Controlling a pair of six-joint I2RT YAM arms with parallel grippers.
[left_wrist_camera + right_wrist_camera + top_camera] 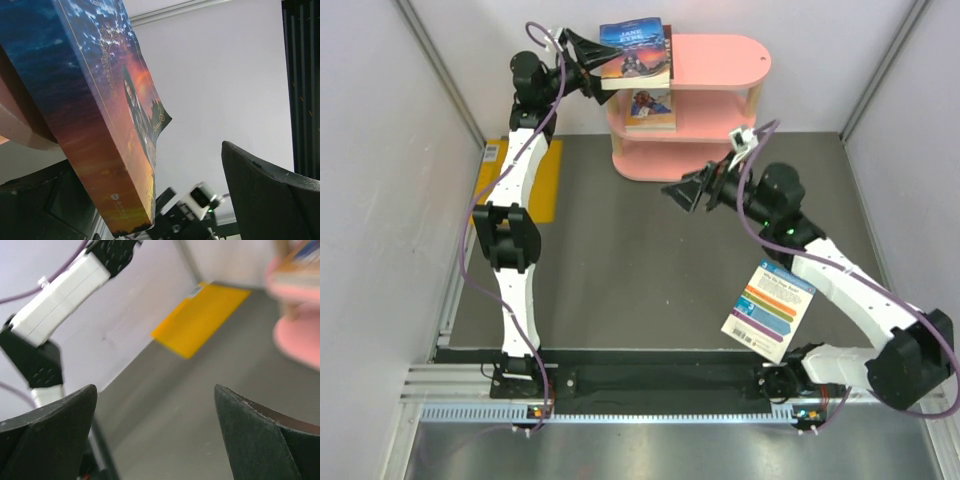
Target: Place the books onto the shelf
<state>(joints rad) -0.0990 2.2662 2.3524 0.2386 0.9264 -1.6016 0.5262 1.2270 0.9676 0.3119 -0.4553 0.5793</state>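
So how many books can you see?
5: the blue sunset book and a dark red one atop the pink shelf, another book on its middle board, the striped book and a yellow-orange one on the floor. More may be hidden.

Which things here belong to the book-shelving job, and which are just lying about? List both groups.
Part of the job:
- pink shelf
- blue sunset book, on the top board
- dark red book, also on the top board
- another book, on the middle board
- white striped book, not yet shelved
- yellow-orange book on the floor, not yet shelved

Just lying about:
- nothing that I can see
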